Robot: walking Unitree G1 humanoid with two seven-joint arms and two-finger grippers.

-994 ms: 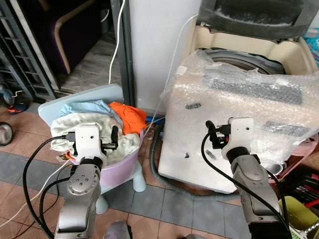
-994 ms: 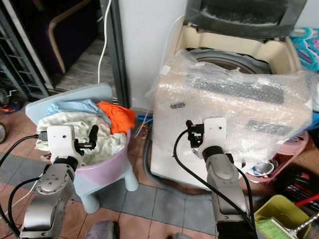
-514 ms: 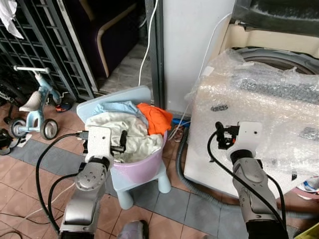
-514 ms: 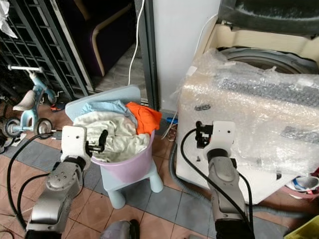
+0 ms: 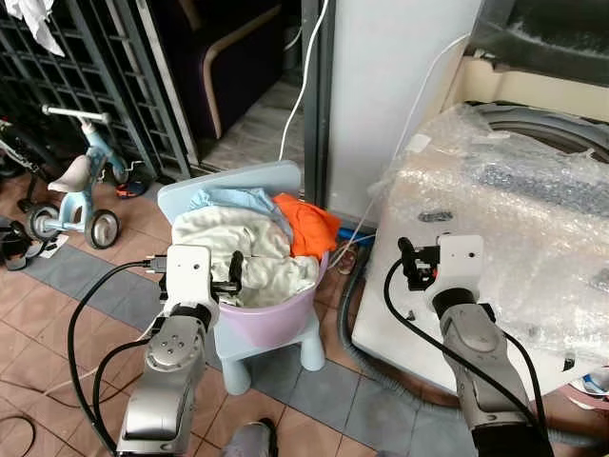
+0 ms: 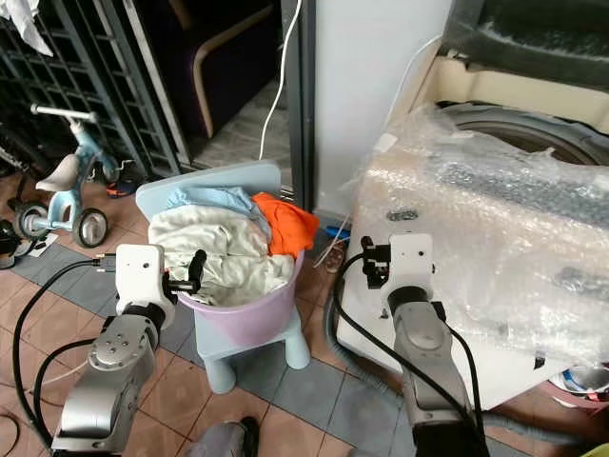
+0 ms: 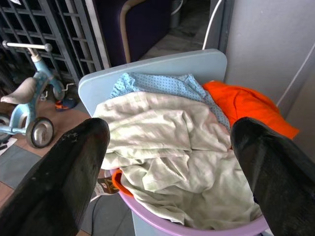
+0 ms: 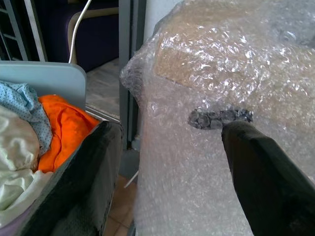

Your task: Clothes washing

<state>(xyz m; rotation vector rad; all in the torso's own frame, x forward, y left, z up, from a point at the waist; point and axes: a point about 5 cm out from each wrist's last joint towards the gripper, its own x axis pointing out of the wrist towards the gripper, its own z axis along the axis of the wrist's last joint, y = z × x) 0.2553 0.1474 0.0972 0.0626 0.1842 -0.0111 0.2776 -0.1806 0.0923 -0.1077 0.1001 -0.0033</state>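
Note:
A purple laundry basket [image 5: 278, 312] stands on a light blue child's chair [image 5: 228, 181]. It is heaped with a white cloth [image 5: 243, 249], an orange garment [image 5: 306, 224] and a pale blue dotted cloth [image 7: 162, 84]. My left gripper [image 5: 234, 271] hovers at the basket's near rim, open, its fingers [image 7: 64, 172] spread wide over the white cloth. To the right stands a top-loading washing machine [image 5: 519, 224] wrapped in bubble wrap, lid up. My right gripper [image 5: 407, 263] is open and held in front of the machine's left front corner, holding nothing.
A child's tricycle [image 5: 71, 186] and a black metal grille [image 5: 71, 67] are at the left. A grey drain hose [image 5: 350, 319] curls on the tiled floor between chair and machine. A white cable [image 5: 303, 67] hangs down the wall behind the basket.
The whole view has swung left, so the tricycle and grille have come into sight and the machine sits further right. Both grippers keep the same raised, open pose.

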